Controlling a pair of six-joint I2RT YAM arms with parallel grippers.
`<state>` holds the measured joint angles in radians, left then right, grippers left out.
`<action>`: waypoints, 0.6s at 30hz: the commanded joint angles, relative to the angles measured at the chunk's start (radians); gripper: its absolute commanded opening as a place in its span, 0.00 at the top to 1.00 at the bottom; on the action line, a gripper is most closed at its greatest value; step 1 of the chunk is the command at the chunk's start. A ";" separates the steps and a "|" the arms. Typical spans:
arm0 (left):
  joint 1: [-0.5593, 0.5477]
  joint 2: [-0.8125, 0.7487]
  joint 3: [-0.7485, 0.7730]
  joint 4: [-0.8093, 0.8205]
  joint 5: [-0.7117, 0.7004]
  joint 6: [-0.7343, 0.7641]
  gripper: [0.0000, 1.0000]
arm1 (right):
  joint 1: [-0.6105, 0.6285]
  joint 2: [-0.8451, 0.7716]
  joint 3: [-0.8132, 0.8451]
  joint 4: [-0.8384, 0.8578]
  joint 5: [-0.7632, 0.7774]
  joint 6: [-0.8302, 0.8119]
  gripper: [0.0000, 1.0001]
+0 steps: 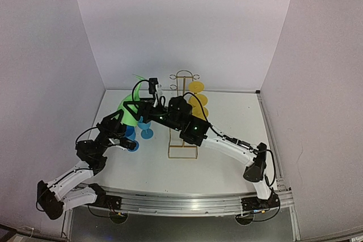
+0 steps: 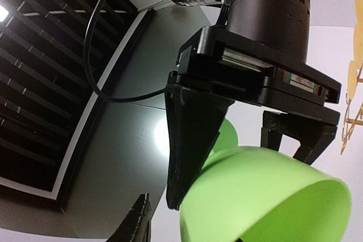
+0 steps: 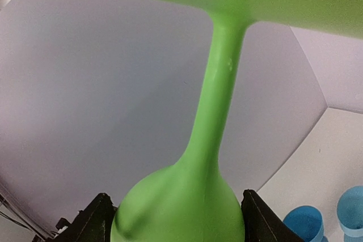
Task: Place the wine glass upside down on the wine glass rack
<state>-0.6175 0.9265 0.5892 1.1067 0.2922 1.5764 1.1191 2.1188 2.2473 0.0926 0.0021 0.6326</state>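
Note:
The green wine glass [image 1: 126,107] is held in the air left of the gold wire wine glass rack [image 1: 182,118]. My right gripper [image 1: 133,110] is shut on its bowl. In the right wrist view the bowl [image 3: 180,208] sits between both fingers, with the stem and foot pointing back toward the camera. The left wrist view shows the right gripper [image 2: 249,157] clamping the bowl [image 2: 266,196] from above. My left gripper [image 1: 120,122] is open just below the glass. Only one finger [image 2: 136,219] shows, apart from the bowl; the other is hidden behind it.
Three yellow glasses [image 1: 198,100] hang on the rack's right side, and the rack's edge shows in the left wrist view [image 2: 351,111]. Two blue glasses [image 1: 146,132] stand on the table under the arms, also in the right wrist view [image 3: 303,222]. White walls enclose the table.

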 commanded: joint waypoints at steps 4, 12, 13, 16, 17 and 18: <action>-0.006 -0.136 0.051 -0.326 -0.023 -0.075 0.43 | 0.009 -0.119 -0.110 -0.001 0.070 -0.106 0.59; -0.005 -0.327 0.061 -0.811 0.026 -0.101 0.14 | 0.009 -0.200 -0.173 -0.002 0.165 -0.200 0.61; -0.006 -0.346 0.076 -0.906 0.032 -0.114 0.05 | 0.008 -0.212 -0.181 -0.002 0.175 -0.219 0.62; -0.005 -0.390 0.103 -1.047 0.031 -0.174 0.00 | 0.010 -0.240 -0.204 -0.002 0.178 -0.277 0.64; -0.005 -0.394 0.116 -1.066 0.020 -0.220 0.00 | 0.011 -0.251 -0.214 -0.002 0.167 -0.304 0.64; -0.005 -0.387 0.153 -1.101 0.002 -0.283 0.00 | 0.011 -0.262 -0.224 -0.004 0.151 -0.339 0.64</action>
<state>-0.6212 0.5532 0.6392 0.2566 0.3114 1.4554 1.1282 1.9514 2.0516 0.0602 0.1421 0.4278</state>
